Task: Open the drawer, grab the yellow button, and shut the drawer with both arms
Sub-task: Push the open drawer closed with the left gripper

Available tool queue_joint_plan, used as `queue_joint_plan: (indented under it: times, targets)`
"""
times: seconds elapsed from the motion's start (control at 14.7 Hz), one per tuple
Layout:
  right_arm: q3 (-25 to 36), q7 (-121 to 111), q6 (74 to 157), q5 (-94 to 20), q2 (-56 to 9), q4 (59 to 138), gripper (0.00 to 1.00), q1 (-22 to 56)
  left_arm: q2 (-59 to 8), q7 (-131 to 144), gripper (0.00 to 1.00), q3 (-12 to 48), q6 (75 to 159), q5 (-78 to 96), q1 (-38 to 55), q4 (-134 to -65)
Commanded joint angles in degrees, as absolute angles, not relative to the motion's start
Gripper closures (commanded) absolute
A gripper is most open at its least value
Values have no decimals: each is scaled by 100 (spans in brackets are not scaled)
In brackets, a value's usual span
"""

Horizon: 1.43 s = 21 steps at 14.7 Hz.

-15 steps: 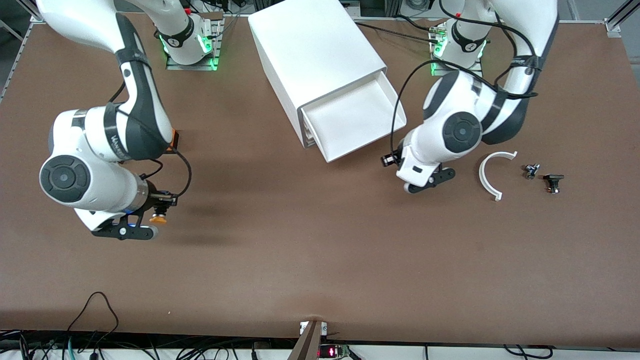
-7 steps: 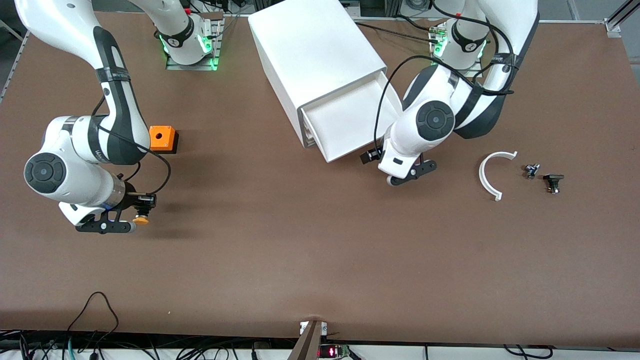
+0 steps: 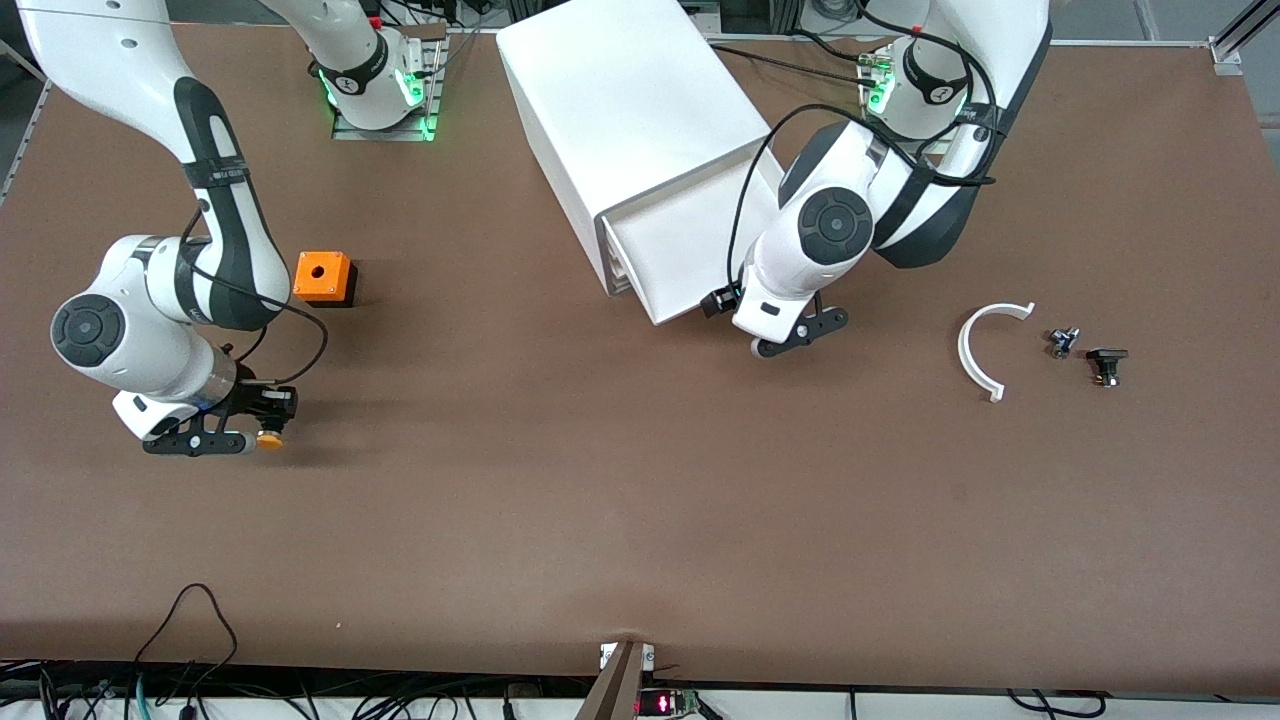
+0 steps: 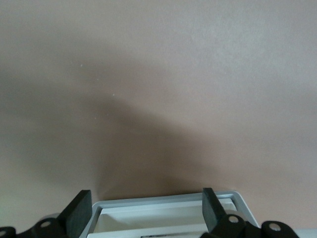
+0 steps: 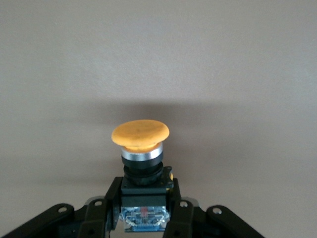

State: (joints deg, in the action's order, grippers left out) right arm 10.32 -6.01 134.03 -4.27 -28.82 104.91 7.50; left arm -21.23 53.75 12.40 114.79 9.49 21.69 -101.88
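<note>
1. While the right pincer (image 3: 262, 428) grips the button (image 5: 141, 148) by its body low over the worktop (image 3: 620, 500), toward the right arm's edge, its orange cap points outward.
2. Left pincer (image 4: 146, 210), fingers spread apart, hangs at the front lip of the pulled-out drawer (image 3: 680, 245).

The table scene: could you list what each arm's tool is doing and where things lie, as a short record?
Right tool: shut on the button, over bare table nearer the camera than the orange cube.
Left tool: open, at the drawer's front edge.
Drawer: pulled out of the cabinet.
Toward the left arm's end: white curved piece, small metal part, black part.
</note>
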Motion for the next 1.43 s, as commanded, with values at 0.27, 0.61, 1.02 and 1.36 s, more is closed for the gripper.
queue_joint_plan:
  times: [0.27,0.61,1.02,1.36]
  targets:
    - [967,-1116,13930,-721,-3190,10626,100,484,-1714,5519,2,1599,11558,887,2180,-10679]
    - [958,-1116,14176,-747,-3436,10626,100,448,-1714,5678,2,1933,11549,984,2162,-10723]
    - [940,-1116,14185,-861,-3533,10626,100,413,-1705,5783,2,2180,11505,1327,2144,-10731]
    - [932,-1107,14177,-861,-3533,10617,84,404,-1714,5792,2,2338,11321,1468,2144,-10731]
